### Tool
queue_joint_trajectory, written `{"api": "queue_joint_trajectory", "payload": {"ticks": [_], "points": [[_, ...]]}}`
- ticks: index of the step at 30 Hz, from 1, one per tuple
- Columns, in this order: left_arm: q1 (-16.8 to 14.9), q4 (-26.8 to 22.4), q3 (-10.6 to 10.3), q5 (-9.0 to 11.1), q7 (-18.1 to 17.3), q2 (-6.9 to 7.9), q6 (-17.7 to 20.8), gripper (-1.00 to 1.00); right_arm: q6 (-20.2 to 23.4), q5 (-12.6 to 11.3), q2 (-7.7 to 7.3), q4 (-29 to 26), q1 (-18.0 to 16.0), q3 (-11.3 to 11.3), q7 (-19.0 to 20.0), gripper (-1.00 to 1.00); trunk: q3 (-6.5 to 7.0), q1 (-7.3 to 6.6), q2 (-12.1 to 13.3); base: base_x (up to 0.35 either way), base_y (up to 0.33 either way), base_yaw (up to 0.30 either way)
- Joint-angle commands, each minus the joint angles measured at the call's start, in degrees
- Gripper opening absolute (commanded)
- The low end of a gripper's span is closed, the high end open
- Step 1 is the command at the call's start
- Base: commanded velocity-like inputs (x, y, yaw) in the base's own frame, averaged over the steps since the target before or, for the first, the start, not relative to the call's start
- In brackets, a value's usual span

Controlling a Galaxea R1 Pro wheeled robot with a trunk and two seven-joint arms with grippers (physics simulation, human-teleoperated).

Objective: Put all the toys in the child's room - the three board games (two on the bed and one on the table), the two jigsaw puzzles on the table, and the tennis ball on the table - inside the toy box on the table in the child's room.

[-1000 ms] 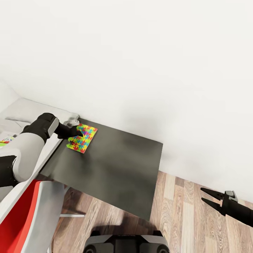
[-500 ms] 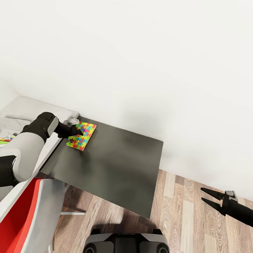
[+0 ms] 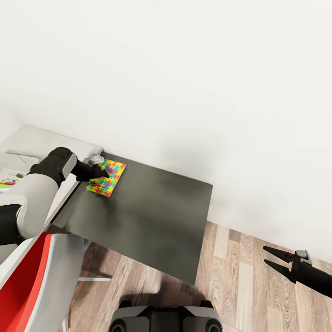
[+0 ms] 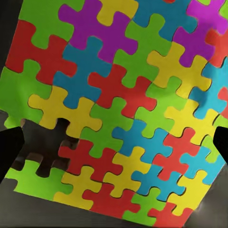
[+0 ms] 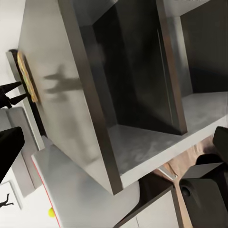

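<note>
A multicoloured jigsaw puzzle (image 3: 109, 179) lies flat near the far left corner of the dark table (image 3: 152, 221). My left gripper (image 3: 98, 173) hangs open just over the puzzle's left part. In the left wrist view the puzzle (image 4: 118, 99) is very close, with my left gripper (image 4: 114, 142) spread wide and its dark fingertips (image 4: 9, 149) at the picture's two sides. My right gripper (image 3: 275, 260) stands open and empty over the wood floor, right of the table. The right wrist view catches a small yellow-green ball (image 5: 51, 212) far off.
A white wall runs behind the table. A red and white chair (image 3: 27, 286) stands at the table's near left. White furniture (image 3: 41, 140) with a colourful flat item (image 3: 6, 180) lies further left. The table's top and the open compartments under it show in the right wrist view.
The whole view has shifted slightly. My left gripper has stayed in place in the head view, and the puzzle has not slid on the table. The right arm has not moved.
</note>
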Motion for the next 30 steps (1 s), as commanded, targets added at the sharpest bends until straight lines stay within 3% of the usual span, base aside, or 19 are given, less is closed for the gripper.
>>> {"api": "queue_joint_trajectory", "payload": {"ticks": [1,30], "points": [[0.01,0.52,0.32,-1.23,-0.21,-0.03,0.18,1.0,0.22,0.13,-0.01,0.02,-0.04,-0.04,0.22,1.0,-0.09,0.05,-0.06,-0.002,-0.149,0.0],[0.01,0.52,0.32,-1.23,-0.21,-0.03,0.16,1.0,0.16,0.13,-0.01,0.02,-0.04,-0.12,0.22,1.0,-0.09,0.05,-0.06,0.0,-0.078,0.0]]}}
